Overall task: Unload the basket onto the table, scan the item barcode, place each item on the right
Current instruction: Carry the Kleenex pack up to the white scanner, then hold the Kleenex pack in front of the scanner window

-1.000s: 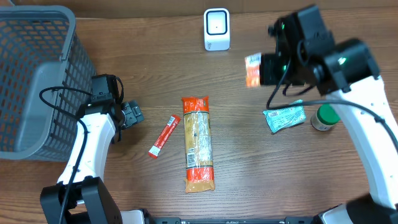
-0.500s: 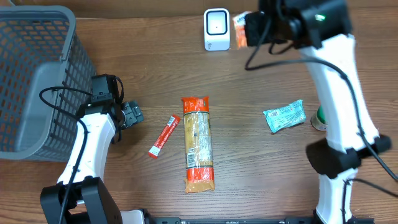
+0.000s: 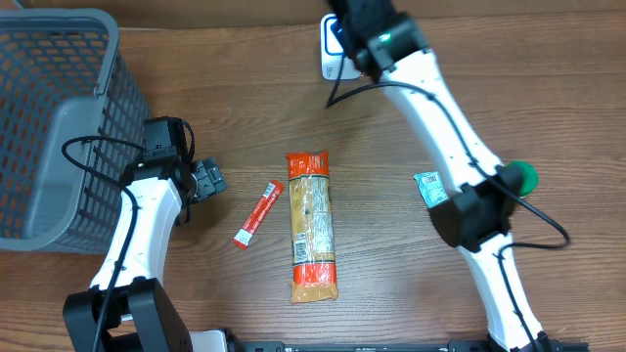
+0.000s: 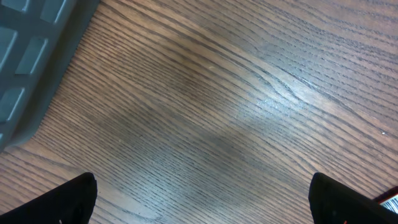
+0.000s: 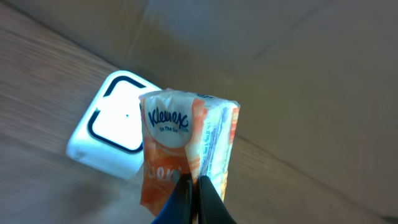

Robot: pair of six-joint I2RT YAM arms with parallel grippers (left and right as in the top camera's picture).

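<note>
A pocket pack of Kleenex tissues [image 5: 186, 134], soft, light and film-slick, hangs at 12 o'clock over the wooden surface [image 3: 391, 279], just in front of the white barcode scanner [image 5: 109, 127]; the right fingers [image 5: 210, 202] are clamped on one end of it, a narrow pinch from which it could swivel. The left fingers [image 4: 78, 199] stand wide apart over bare wood near 9 o'clock, beside the grey basket [image 3: 49, 117]. Room around the scanner looks open, the pasta packet [image 3: 313, 225] lying well apart toward 6 o'clock.
</note>
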